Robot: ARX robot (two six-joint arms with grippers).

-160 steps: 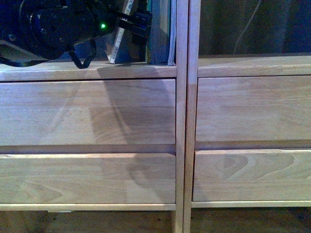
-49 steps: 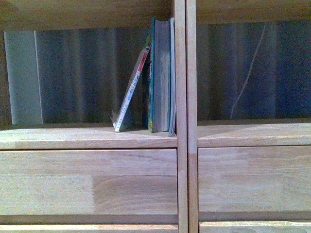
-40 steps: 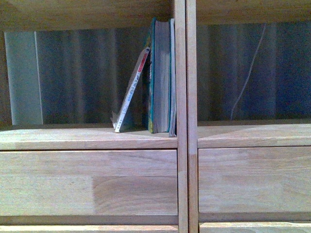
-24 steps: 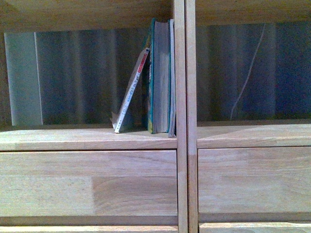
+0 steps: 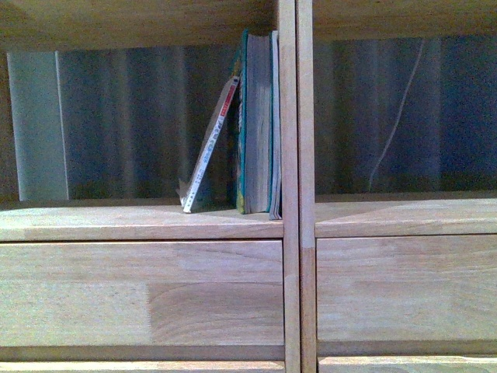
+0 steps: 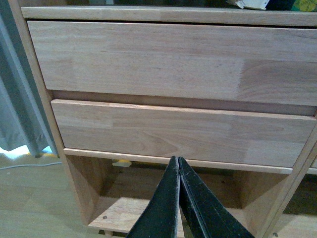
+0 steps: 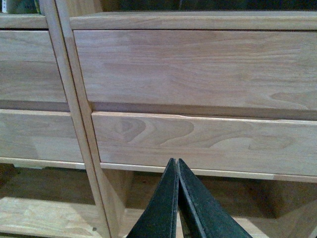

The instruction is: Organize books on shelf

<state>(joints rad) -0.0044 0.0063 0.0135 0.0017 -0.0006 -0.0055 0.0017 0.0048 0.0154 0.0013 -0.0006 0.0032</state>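
So the books [image 5: 256,124] are all in the left-hand open compartment of the shelf [image 5: 290,233], bunched against the centre divider. The thicker teal ones [image 5: 247,116] stand upright, but the thin book with the white spine [image 5: 210,148] is leaning on them at a slant, foot kicked out on the board.

Both arms are parked low, well away from the books. The left gripper [image 6: 178,166] is pinched fully closed with nothing in it, pointing at the drawer fronts [image 6: 178,129]. Same story for the right gripper [image 7: 177,166], closed and empty in front of the right column's drawers [image 7: 198,144].

What I'd worry about: that thin one only rests on its top edge, so any nudge to its foot probably slides it flat. And closed fingers can't grab a spine, so going in like that would just shove the stack. Hard to say from this dim view whether the rightmost cover [image 5: 276,124] is bent out at the bottom; if so, it could snag.
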